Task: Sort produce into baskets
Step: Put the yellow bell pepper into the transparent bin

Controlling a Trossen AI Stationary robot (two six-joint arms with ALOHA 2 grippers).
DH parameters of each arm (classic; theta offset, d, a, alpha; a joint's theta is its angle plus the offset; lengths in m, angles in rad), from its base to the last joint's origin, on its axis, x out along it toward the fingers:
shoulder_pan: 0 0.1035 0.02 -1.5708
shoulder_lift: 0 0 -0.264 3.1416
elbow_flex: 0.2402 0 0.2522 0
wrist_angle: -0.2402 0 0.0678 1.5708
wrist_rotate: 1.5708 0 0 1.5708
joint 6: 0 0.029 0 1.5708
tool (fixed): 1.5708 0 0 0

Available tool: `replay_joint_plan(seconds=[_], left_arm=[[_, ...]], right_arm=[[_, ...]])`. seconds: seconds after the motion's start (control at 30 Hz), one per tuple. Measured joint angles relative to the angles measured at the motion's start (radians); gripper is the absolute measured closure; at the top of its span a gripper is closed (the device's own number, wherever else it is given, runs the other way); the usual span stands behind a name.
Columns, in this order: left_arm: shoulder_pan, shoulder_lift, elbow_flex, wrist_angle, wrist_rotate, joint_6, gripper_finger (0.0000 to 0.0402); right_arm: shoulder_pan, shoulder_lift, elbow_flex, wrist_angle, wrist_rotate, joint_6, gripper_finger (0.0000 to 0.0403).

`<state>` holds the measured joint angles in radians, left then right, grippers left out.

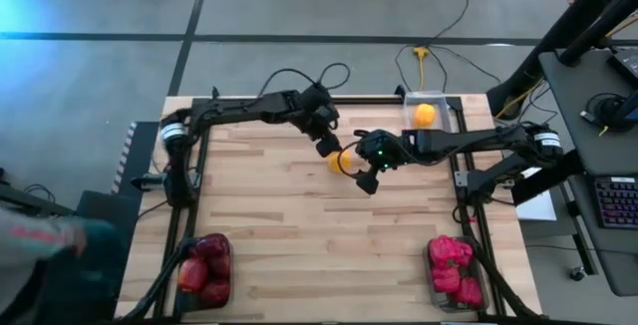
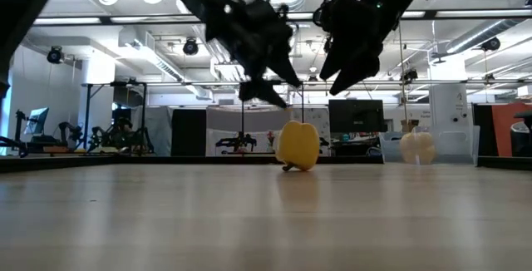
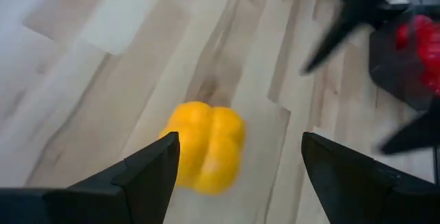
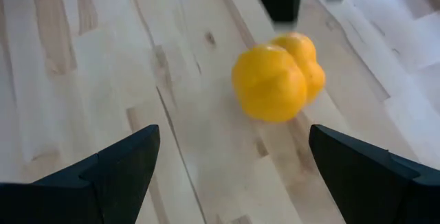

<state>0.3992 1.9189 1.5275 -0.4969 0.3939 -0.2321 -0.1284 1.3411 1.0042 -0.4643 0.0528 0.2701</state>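
Observation:
A yellow pepper (image 1: 339, 161) stands stem end down on the wooden table (image 1: 279, 215), about mid-table toward the far edge. It also shows in the low view (image 2: 298, 145). My left gripper (image 1: 327, 146) is open just above and to the far left of it, with the pepper ahead between its fingers (image 3: 206, 147). My right gripper (image 1: 367, 178) is open above the table just to the pepper's near right, and the pepper (image 4: 275, 80) lies ahead of its fingers. In the low view both grippers hang clear above the pepper.
A clear basket (image 1: 424, 101) at the far right holds a yellow-orange one (image 1: 425, 115). A dark basket (image 1: 204, 270) at the near left holds dark red apples. Another dark basket (image 1: 454, 273) at the near right holds red-pink peppers. The near middle of the table is bare wood.

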Motion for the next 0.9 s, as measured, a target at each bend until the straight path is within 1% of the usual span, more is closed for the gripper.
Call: replay_joint_plan(seconds=[0.1, 0.17, 0.23, 0.4, 0.53, 0.6, 0.7, 0.8, 0.9], left_arm=[[-0.039, -0.119, -0.067, 0.000, -0.071, -0.021, 0.0116], [-0.077, -0.219, -0.140, -0.001, -0.127, -0.047, 0.0116], [-0.125, -0.332, -0.231, 0.018, -0.182, -0.076, 0.0116], [-0.293, -0.604, -0.510, 0.085, -0.327, -0.223, 0.0116], [-0.462, -0.766, -0.737, 0.243, -0.439, -0.334, 0.0116], [-0.541, -0.814, -0.836, 0.365, -0.474, -0.408, 0.0116], [-0.641, -0.854, -0.942, 0.541, -0.541, -0.520, 0.0116], [-0.715, -0.857, -1.008, 0.634, -0.624, -0.570, 0.0116], [-0.746, -0.852, -1.042, 0.732, -0.650, -0.572, 0.0116]], right_arm=[[0.000, 0.040, 0.017, -0.002, -0.001, 0.000, 0.0037], [0.000, 0.066, 0.033, -0.004, -0.009, 0.014, 0.0037], [-0.001, 0.093, 0.057, -0.010, -0.011, -0.014, 0.0037], [-0.011, 0.171, 0.168, -0.056, -0.027, -0.220, 0.0037], [-0.048, 0.271, 0.282, -0.206, -0.027, -0.373, 0.0037], [-0.076, 0.326, 0.340, -0.291, -0.033, -0.405, 0.0037], [-0.113, 0.385, 0.419, -0.383, -0.052, -0.474, 0.0037], [-0.138, 0.414, 0.477, -0.392, -0.067, -0.535, 0.0037], [-0.166, 0.436, 0.507, -0.388, -0.117, -0.558, 0.0037]])
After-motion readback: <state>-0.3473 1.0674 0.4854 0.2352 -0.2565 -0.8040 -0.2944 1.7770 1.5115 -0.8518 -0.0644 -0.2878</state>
